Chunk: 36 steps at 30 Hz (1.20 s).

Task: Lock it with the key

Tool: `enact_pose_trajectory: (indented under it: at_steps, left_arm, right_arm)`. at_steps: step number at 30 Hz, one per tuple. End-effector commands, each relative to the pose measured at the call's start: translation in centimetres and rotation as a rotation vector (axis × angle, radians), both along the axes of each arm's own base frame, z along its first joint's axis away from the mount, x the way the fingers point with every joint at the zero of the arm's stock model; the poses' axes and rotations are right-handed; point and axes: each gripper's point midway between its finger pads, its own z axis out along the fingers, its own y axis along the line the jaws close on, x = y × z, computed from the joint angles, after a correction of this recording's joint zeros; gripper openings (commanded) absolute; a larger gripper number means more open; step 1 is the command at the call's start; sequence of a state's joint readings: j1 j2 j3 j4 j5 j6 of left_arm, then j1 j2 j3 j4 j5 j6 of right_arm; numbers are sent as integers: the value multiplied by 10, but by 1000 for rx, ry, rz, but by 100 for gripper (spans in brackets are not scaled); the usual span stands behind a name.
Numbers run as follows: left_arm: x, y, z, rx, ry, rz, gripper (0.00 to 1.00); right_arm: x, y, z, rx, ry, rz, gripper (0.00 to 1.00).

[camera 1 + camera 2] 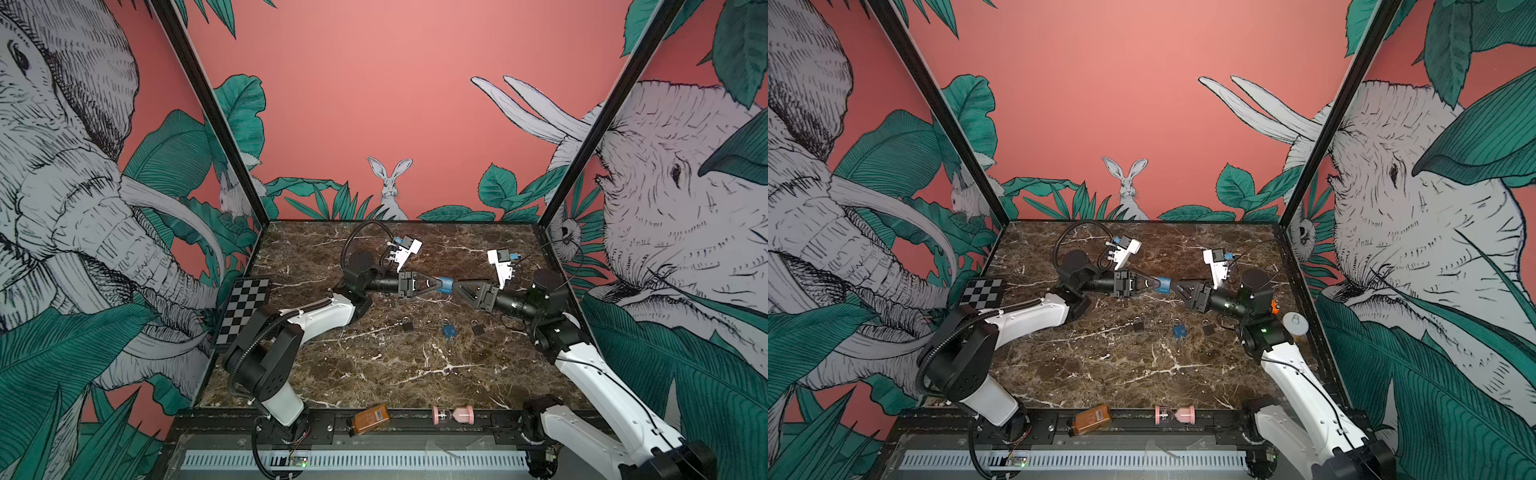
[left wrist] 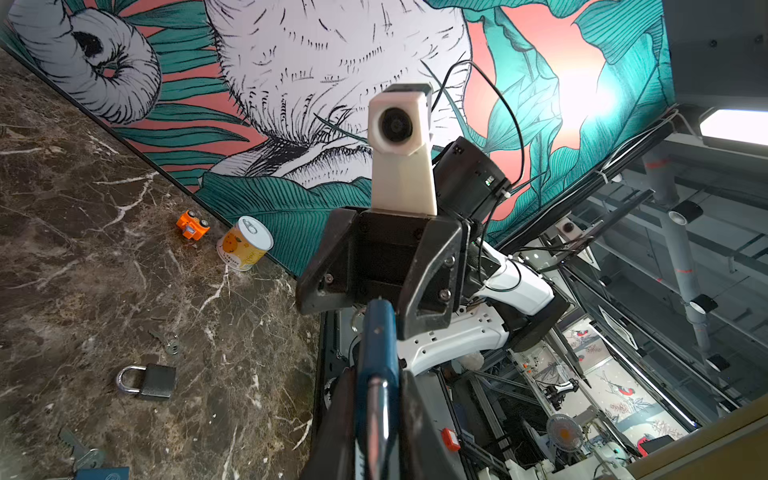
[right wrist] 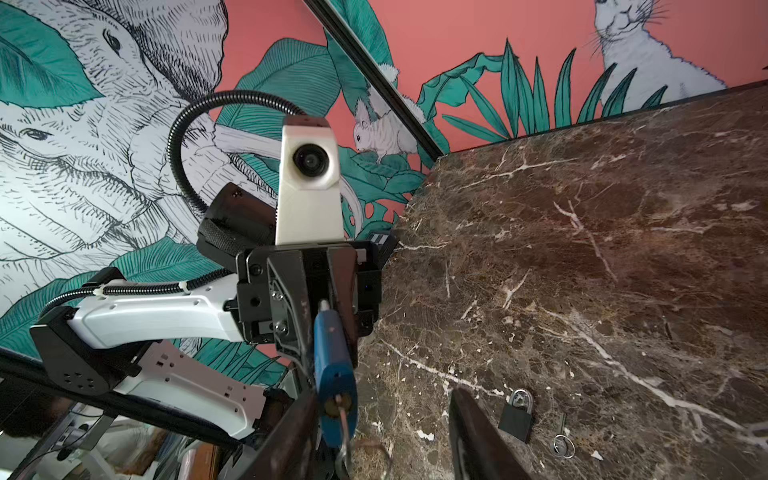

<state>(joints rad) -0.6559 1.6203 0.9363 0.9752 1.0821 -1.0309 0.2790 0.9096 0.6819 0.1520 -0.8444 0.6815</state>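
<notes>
My left gripper [image 1: 439,284] [image 2: 376,374] is shut on a blue padlock [image 1: 445,285] [image 1: 1163,285] [image 2: 376,332], held sideways above the marble table [image 1: 374,374]. Its silver shackle [image 2: 379,415] lies between my left fingers. In the right wrist view the key [image 3: 343,424] sticks out of the brass keyhole in the padlock's [image 3: 334,357] end, and a key ring [image 3: 365,455] hangs from it. My right gripper [image 1: 459,289] [image 1: 1177,286] [image 3: 382,399] faces that end. Its jaws stand apart on either side of the key, with no grip on it.
Two black padlocks [image 1: 407,324] [image 1: 478,328] and another blue one [image 1: 448,331] lie on the marble below the grippers, loose keys [image 3: 562,440] beside them. A can [image 2: 245,243] and an orange toy [image 2: 192,223] stand by the right wall. A checkerboard [image 1: 245,309] is at the left, and a bottle [image 1: 371,419] and an hourglass [image 1: 453,414] lie on the front rail.
</notes>
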Motion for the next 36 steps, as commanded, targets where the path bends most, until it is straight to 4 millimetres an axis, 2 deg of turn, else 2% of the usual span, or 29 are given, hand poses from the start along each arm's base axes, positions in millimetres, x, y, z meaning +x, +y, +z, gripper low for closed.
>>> enact_pose_trajectory:
  at_steps: [1, 9, 20, 23, 36]
  left_arm:
    - [-9, 5, 34, -77, -94, -18, 0]
    - [-9, 5, 34, -77, -92, -18, 0]
    - [-2, 2, 28, -73, -65, 0, 0]
    - [-2, 2, 29, -77, -61, -1, 0]
    - [-2, 2, 29, -85, -51, -5, 0]
  right_arm:
    - [0, -5, 12, -4, -50, -19, 50]
    - [-4, 0, 23, 65, -66, 30, 39]
    - [-11, 4, 21, 95, -43, 78, 29]
    - [-12, 4, 20, 97, -39, 87, 19]
    - [-12, 7, 22, 126, -38, 111, 14]
